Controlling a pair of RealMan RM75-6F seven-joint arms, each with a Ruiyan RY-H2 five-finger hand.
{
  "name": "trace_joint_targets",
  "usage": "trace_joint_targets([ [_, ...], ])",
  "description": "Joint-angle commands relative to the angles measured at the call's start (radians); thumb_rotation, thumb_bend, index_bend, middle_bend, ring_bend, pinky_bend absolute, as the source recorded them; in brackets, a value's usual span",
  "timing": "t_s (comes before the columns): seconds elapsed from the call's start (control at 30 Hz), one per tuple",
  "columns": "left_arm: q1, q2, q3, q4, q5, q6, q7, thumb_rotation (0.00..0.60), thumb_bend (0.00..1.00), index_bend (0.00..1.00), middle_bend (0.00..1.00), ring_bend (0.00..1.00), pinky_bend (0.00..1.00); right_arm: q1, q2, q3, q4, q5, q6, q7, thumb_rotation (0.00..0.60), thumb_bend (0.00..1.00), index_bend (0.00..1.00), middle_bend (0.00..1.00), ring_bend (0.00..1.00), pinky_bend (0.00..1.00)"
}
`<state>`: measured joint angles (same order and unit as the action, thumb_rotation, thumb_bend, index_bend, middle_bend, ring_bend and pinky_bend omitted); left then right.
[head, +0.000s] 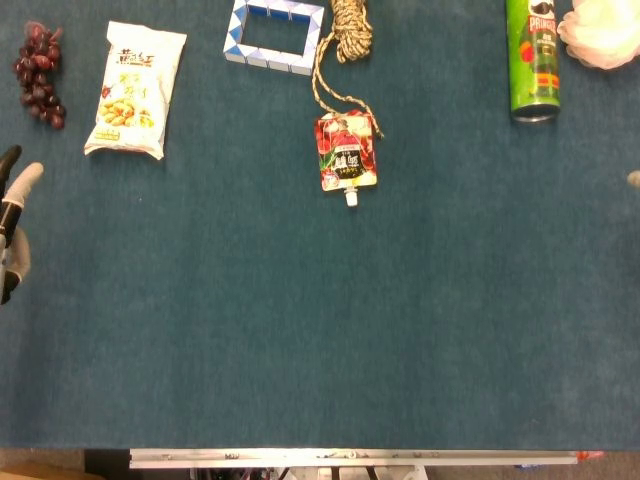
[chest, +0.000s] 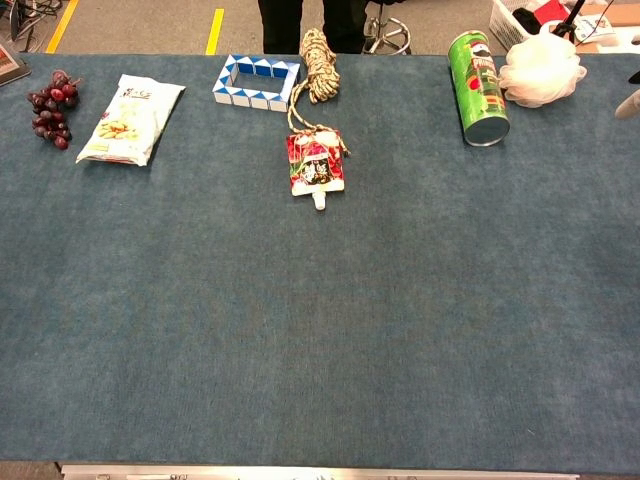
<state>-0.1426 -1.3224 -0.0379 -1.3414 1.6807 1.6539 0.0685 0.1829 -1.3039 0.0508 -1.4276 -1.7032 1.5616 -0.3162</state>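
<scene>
Overhead, left hand (head: 12, 225) sits at the tabletop's left edge, fingers apart, holding nothing; grapes (head: 38, 74) and snack bag (head: 135, 88) lie nearest, in the far-left corner. From the chest camera, right hand (chest: 630, 100) barely shows; its state cannot be told. Risk: a blind reach could knock the can (chest: 477, 88).

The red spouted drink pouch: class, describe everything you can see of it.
The red spouted drink pouch lies flat on the blue cloth-covered table, near mid-table. It looks like glossy foil printed with fruit pictures and white lettering, with a small white cap pointing toward the robot. The braided tan rope's loose end runs across its far edge. Neither hand is near it.
</scene>
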Motion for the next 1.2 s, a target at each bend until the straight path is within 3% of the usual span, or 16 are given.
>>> trace_joint_targets([
  [0.03, -0.001, 0.004, 0.002, -0.007, -0.004, -0.007, 0.003, 0.600, 0.92, 0.09, 0.00, 0.92, 0.91, -0.001, -0.003, 0.002, 0.004, 0.000, 0.003, 0.001, 0.600, 1.00, 0.35, 0.22, 0.98, 1.00],
  [0.4, -0.001, 0.013, 0.006, -0.019, -0.005, -0.015, 0.001, 0.600, 0.96, 0.09, 0.00, 0.94, 0.91, 0.000, -0.006, 0.003, 0.010, 0.000, 0.003, -0.002, 0.600, 1.00, 0.31, 0.19, 0.99, 1.00],
  [0.83, -0.005, 0.021, 0.017, -0.025, 0.004, -0.026, -0.018, 0.600, 0.98, 0.00, 0.00, 0.95, 0.92, 0.005, 0.007, -0.007, 0.000, -0.012, -0.004, 0.029, 0.600, 1.00, 0.00, 0.07, 0.99, 1.00],
  [1.2, -0.012, 0.041, 0.034, -0.066, 0.014, -0.047, -0.083, 0.600, 0.98, 0.00, 0.00, 0.95, 0.92, 0.013, 0.015, -0.021, -0.017, -0.014, -0.030, 0.083, 0.600, 1.00, 0.00, 0.07, 0.99, 1.00],
])
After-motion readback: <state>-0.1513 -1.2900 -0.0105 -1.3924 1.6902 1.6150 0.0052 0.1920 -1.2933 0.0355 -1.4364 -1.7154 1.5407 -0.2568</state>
